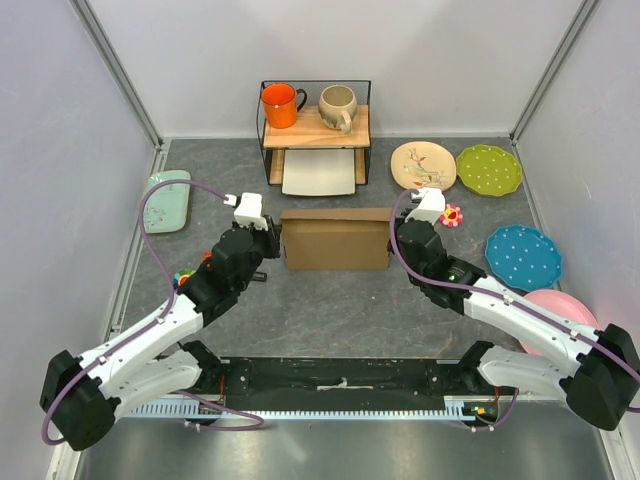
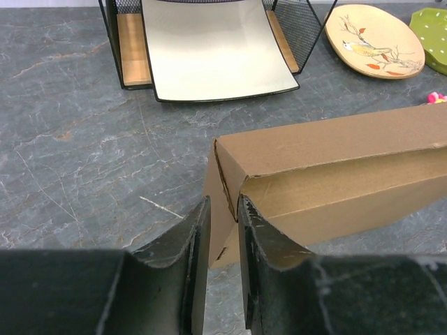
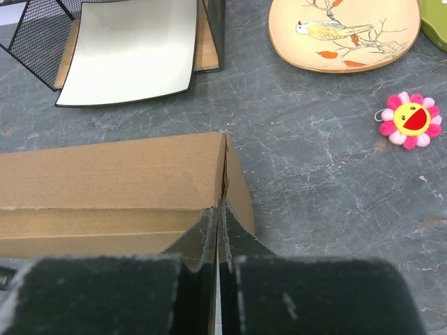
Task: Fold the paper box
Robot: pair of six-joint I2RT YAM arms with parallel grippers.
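Once clamped onto the 2 ends of the plain brown cardboard paper box (image 1: 335,240), left gripper (image 2: 222,241) and right gripper (image 3: 218,234) could tear them by pulling unevenly.

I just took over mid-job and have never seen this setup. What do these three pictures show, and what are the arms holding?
Two robot arms stand at the near edge of the table, each ending in a two-finger gripper. The wide picture looks down from above and behind them. The other two come from cameras on the left and right wrists; the dark shapes at the bottom are that gripper's own fingers. The left gripper is closing on the left end of the brown paper box; the right gripper pinches its right end. Behind it, a wire rack holds an orange mug and a beige mug, with a white tray beneath. To the right lie a beige plate, a green plate, a blue plate, a pink plate and a flower toy.
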